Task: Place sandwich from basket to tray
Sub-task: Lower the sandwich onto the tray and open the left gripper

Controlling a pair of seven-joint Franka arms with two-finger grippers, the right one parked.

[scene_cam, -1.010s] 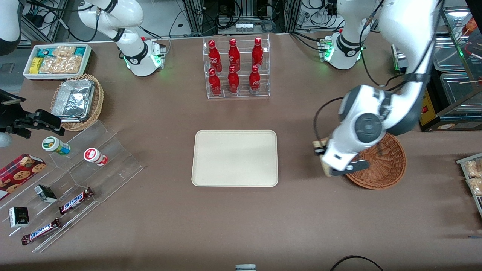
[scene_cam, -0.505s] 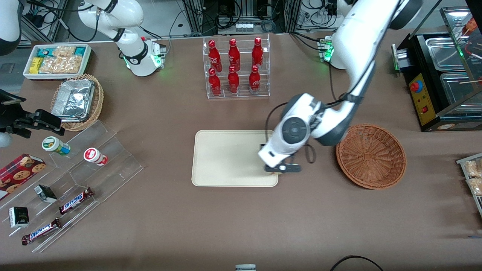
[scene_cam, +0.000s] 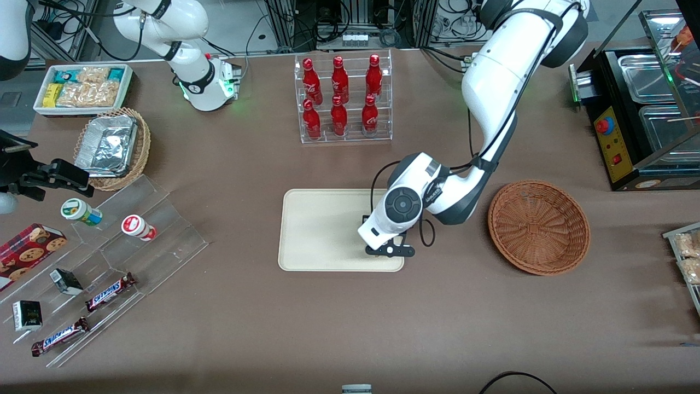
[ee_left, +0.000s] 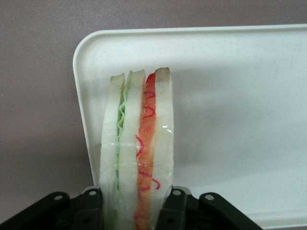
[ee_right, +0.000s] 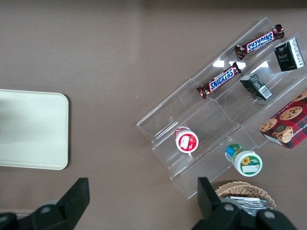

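Note:
In the left wrist view the sandwich is a wedge of white bread with green and orange-pink layers, and my gripper is shut on it, one black finger on each bread face. It hangs over a corner of the cream tray. In the front view the gripper is above the tray, over its corner nearest the camera and the basket; the arm hides the sandwich there. The reddish-brown wicker basket stands beside the tray toward the working arm's end, with nothing in it.
A clear rack of red bottles stands farther from the camera than the tray. Toward the parked arm's end are a tan basket with a foil container, a white snack bin and a clear stepped stand with snacks.
The arm carried the sandwich from beside the basket across the table to above the tray's near corner, then slowed there. The basket now shows whole.

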